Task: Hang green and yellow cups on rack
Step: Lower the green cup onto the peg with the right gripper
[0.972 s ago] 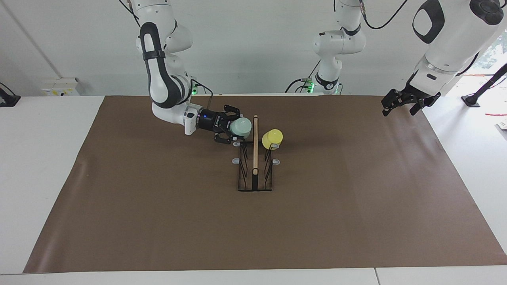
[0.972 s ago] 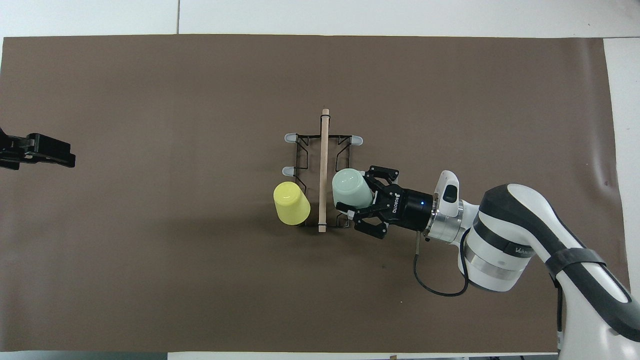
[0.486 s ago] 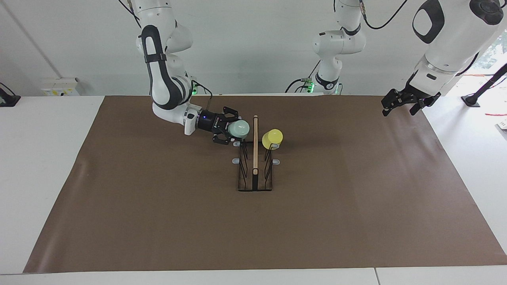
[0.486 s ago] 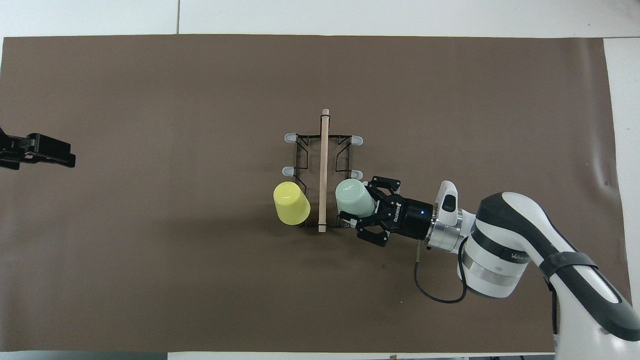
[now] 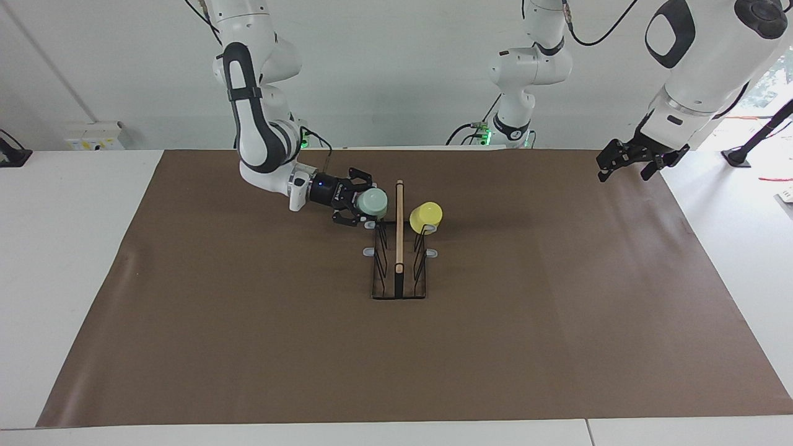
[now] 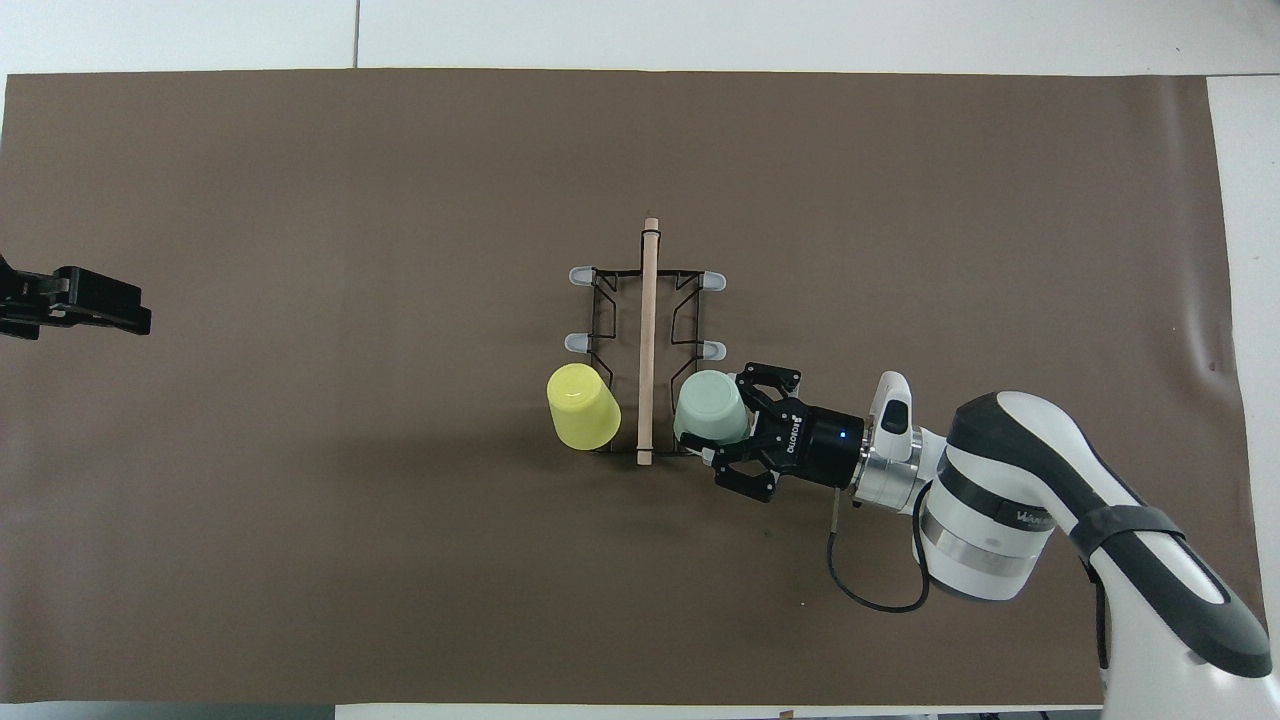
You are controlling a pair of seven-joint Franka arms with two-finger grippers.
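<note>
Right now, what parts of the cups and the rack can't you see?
- Green cup, both views: its own wall is in the way, so the prong inside is hidden.
- Yellow cup, both views: its own wall hides its prong.
- Rack, overhead view: the cups cover the prongs nearest the robots.

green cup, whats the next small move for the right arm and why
Probably keep the right pincer shut and lower the cup further onto its prong: the green cup it grips is upside down but not yet seated on the rack like the hung yellow cup. The left pincer waits open.
</note>
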